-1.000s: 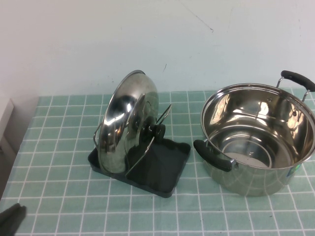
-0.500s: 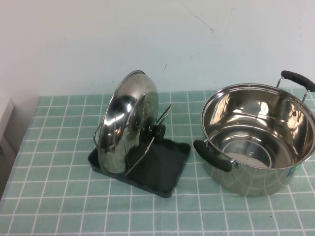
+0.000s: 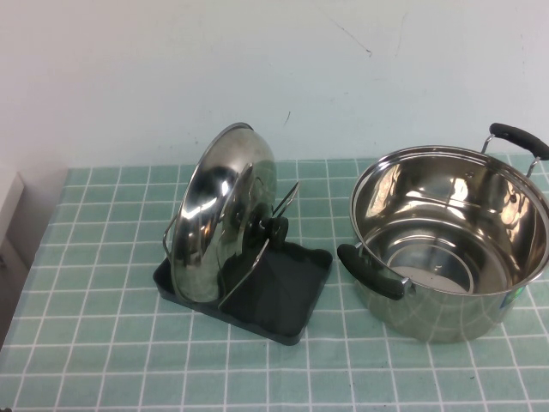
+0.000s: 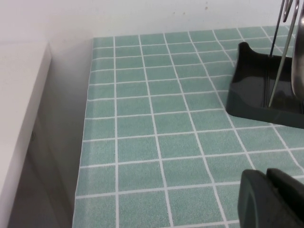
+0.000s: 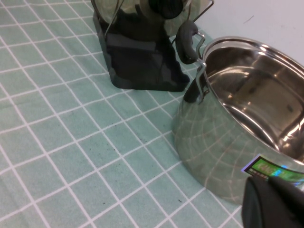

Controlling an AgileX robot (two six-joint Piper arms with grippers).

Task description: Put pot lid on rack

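The shiny steel pot lid with its black knob stands on edge in the dark rack, leaning between the wire loops. The rack's corner and wires also show in the left wrist view, and the rack shows in the right wrist view. My left gripper is shut and empty, low over the tiled cloth left of the rack, out of the high view. My right gripper is shut and empty, close beside the pot's wall, also out of the high view.
The deep steel pot with black side handles stands right of the rack, open and empty; it fills the right part of the right wrist view. A white ledge borders the table's left edge. A white wall stands behind.
The dark tip of my left gripper, seen at the bottom left corner of the high view a second ago, has withdrawn out of view. The lid, rack and pot have not moved.
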